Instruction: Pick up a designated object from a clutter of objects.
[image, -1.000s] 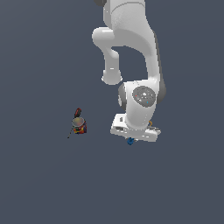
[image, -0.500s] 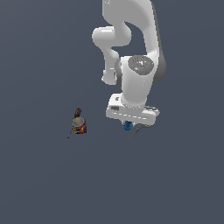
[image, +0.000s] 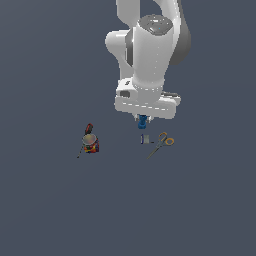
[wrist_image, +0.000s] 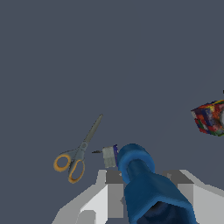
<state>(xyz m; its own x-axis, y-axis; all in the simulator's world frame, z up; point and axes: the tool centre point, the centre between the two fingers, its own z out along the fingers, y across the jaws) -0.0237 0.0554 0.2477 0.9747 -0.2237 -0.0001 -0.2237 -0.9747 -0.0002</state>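
Observation:
My gripper (image: 143, 121) is shut on the blue spool-like piece (image: 143, 121) and holds it in the air above the floor. In the wrist view the blue piece (wrist_image: 140, 175) fills the space between my two fingers (wrist_image: 111, 188). Below it on the floor lie the small grey block (image: 145, 139) with a blue edge and the orange-handled scissors (image: 162, 142). They also show in the wrist view, the block (wrist_image: 109, 156) and the scissors (wrist_image: 76, 157). The red multicoloured can (image: 90, 143) with a thin stick stands at the exterior view's left.
The can (wrist_image: 210, 117) shows at the edge of the wrist view. The arm's white body (image: 150, 55) hangs over the block and scissors. The floor is plain dark grey.
The arm has risen with the blue piece in the gripper. The grey block and scissors, hidden under the hand before, now show below it. The can has not moved.

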